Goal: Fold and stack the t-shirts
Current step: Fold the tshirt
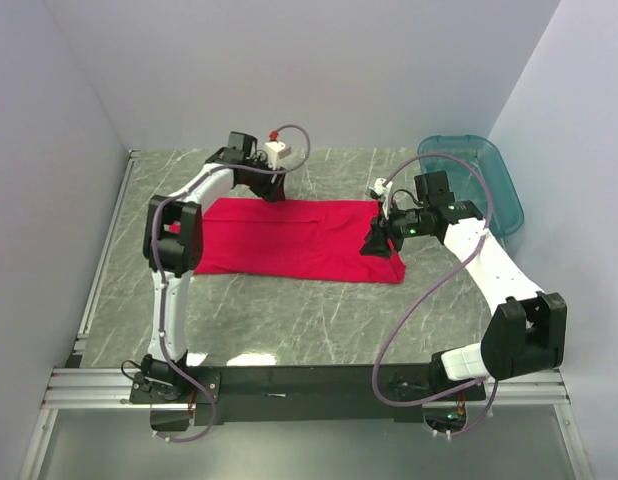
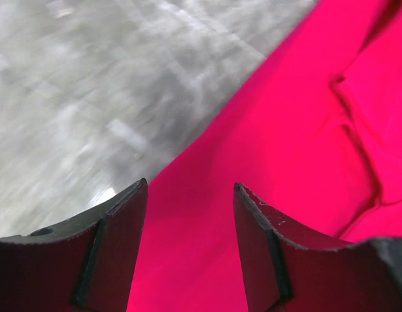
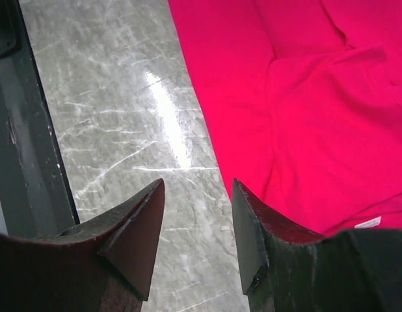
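T-shirt (image 1: 299,240), red, on grey desk (image 1: 319,310), left claw (image 2: 190,188) open over its far edge, right claw (image 3: 198,185) open at its right end.

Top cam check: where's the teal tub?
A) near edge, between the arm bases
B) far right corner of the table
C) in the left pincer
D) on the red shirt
B: the teal tub sits at the far right corner in the top view, while the red t-shirt lies part-folded to its left, mid-table.
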You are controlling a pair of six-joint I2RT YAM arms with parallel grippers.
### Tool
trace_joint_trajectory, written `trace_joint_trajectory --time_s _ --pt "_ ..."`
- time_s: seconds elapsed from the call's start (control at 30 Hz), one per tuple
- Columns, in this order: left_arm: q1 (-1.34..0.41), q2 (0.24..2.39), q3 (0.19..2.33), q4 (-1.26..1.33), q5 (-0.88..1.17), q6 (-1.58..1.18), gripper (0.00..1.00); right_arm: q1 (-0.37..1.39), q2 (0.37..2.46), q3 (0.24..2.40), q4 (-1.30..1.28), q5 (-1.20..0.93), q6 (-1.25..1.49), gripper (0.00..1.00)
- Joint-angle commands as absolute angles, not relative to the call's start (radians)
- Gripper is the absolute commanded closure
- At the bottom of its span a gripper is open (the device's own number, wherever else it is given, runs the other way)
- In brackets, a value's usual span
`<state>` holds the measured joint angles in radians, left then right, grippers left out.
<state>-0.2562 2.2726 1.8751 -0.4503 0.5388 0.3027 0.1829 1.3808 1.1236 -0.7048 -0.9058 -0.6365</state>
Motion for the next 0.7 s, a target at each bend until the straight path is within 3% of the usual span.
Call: trace_joint_trajectory --time_s 0.0,0.37,0.67 --pt "-0.322 2.321 1.979 -0.482 0.634 0.342 0.39 0.167 1.367 1.123 -0.707 -0.933 -0.644 0.47" --pt "-0.351 2.441 2.114 -0.459 0.612 0.298 0.38 0.137 1.377 1.127 -0.729 -0.962 -0.652 0.47" --pt "-0.353 2.467 2.097 -0.462 0.618 0.298 0.39 0.135 1.385 1.131 -0.732 -0.966 -0.657 0.47"
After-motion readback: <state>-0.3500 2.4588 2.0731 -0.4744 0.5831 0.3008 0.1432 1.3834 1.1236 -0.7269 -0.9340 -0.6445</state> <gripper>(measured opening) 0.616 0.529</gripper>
